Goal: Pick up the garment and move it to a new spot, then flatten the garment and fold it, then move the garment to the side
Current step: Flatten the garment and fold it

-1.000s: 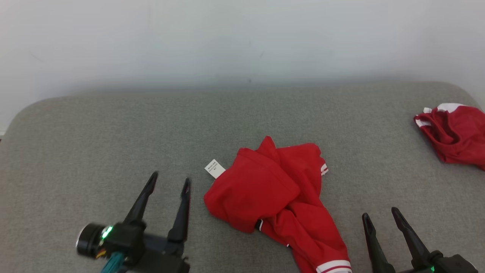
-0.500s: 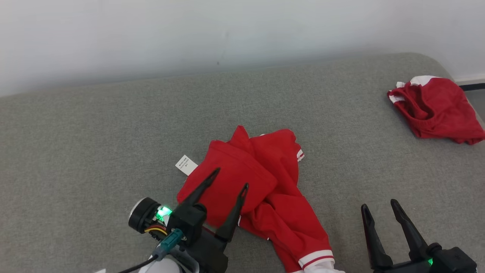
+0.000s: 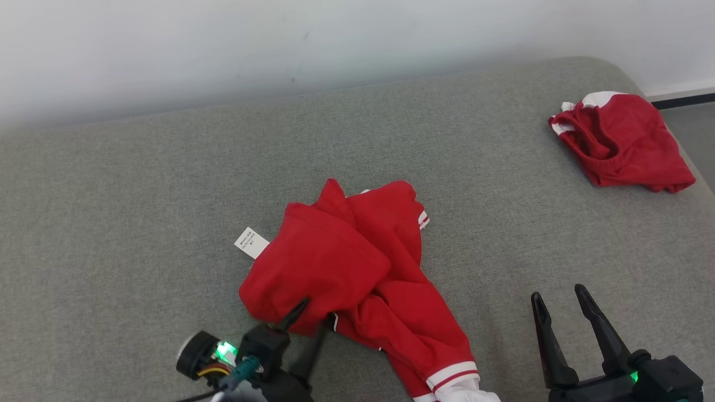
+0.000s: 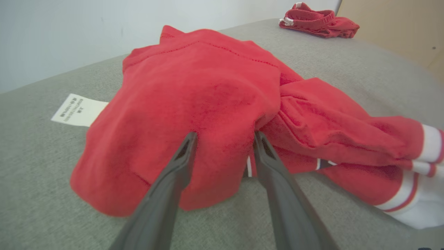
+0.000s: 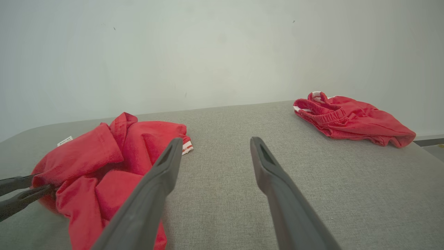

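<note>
The garment (image 3: 335, 262) is a crumpled red piece with white-striped cuffs and a white label (image 3: 251, 243), lying mid-cushion. My left gripper (image 3: 314, 317) is at its near left edge. In the left wrist view its fingers (image 4: 225, 137) straddle a bulge of the red fabric (image 4: 194, 86), both touching cloth, still apart. The right wrist view has that gripper (image 5: 43, 182) low at the garment's (image 5: 104, 156) left side. My right gripper (image 3: 558, 293) stands open over bare cushion to the garment's right, nothing between its fingers (image 5: 215, 140).
A second red garment (image 3: 620, 139) lies bunched at the far right of the grey cushion (image 3: 139, 195), near its rounded edge. A pale wall runs along the back. Floor (image 3: 692, 123) lies beyond the right corner.
The head camera has shifted. My left gripper has moved right onto the garment's near edge, its fingers now around a fold and standing narrower. The right gripper has shifted a little to the right.
</note>
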Robot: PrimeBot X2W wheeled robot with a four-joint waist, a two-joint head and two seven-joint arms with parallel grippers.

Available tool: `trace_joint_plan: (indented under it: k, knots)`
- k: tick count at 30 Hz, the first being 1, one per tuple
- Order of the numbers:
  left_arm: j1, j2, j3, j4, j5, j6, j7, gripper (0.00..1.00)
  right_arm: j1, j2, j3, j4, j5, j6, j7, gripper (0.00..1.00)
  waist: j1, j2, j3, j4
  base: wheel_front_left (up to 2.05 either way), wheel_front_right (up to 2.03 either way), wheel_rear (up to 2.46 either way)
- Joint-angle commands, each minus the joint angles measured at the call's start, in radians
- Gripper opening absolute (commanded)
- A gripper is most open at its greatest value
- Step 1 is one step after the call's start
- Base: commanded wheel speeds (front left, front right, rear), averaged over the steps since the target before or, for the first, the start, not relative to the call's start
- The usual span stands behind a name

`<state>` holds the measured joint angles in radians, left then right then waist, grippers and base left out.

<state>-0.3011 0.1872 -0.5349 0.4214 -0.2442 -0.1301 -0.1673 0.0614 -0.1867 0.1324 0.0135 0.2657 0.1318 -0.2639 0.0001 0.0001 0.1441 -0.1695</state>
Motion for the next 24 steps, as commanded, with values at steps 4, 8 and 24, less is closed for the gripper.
trace_joint_plan:
  k: [4,8,24]
  knots:
    - [-0.054,0.002,0.035,0.005,-0.015,0.016,-0.051,0.0,0.001,-0.004,-0.009,0.003,0.005,-0.002,0.0,1.0,-0.0001,-0.0001,-0.017,0.005,0.0,0.0,0.0]
    - [-0.097,0.018,0.06,-0.027,-0.017,0.022,-0.072,0.0,0.005,0.006,-0.013,0.004,0.002,-0.002,0.0,1.0,-0.0001,-0.0001,-0.03,0.016,0.0,0.0,0.0]
    - [-0.21,0.113,0.163,-0.022,-0.064,0.033,-0.08,0.0,0.002,0.026,-0.035,0.022,-0.003,-0.002,0.0,1.0,-0.0001,-0.0001,-0.061,-0.01,0.0,0.0,0.0]
